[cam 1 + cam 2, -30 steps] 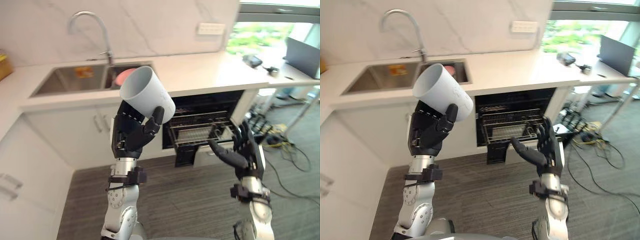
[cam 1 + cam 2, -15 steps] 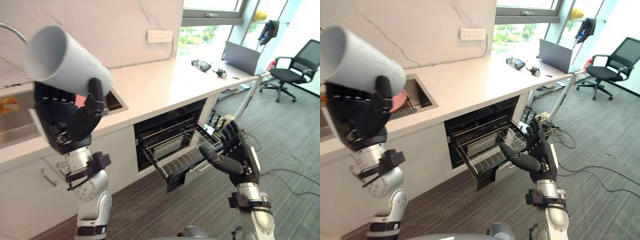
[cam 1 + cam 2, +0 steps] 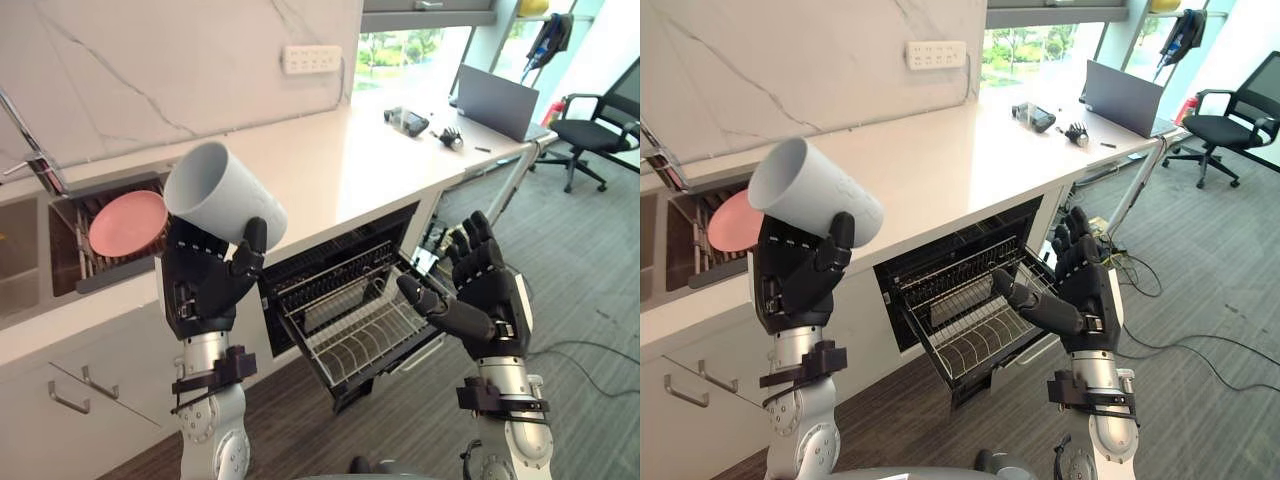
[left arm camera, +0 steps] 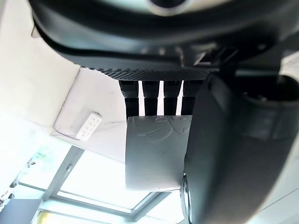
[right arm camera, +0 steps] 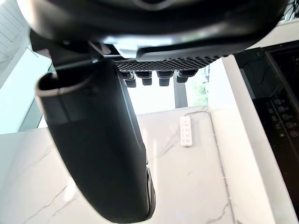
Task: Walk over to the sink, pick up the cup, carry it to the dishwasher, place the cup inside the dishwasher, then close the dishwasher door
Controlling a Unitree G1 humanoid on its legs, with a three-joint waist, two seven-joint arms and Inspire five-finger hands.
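The white desk (image 3: pixel 340 150) runs along the marble wall, and under it the dishwasher (image 3: pixel 330 255) stands open with its wire rack (image 3: pixel 355 335) drawn out toward the robot. By my reading the carry step is nearly done and the placing step is about to begin. The sink (image 3: pixel 20 255) sits well off to the robot's left with a pink plate (image 3: pixel 125 222) propped in it. The cup (image 3: pixel 225 195), a plain white cylinder, is held high above the desk's front edge, tilted with its mouth up and toward the sink side. The left hand (image 3: pixel 205 285) grips it from below, fingers (image 4: pixel 149 91) curled round its wall and the thumb laid across its side. The right hand (image 3: pixel 485 305) is empty, its fingers straight and spread, raised before the rack's outer corner. Next, the left arm would need to come down and across to the rack and turn the cup so that it seats among the wires, before the rack goes in and the door is shut. The door itself lies mostly hidden beneath the rack. Whether the right hand touches the rack cannot be told, and the cup's base is covered by the left hand.
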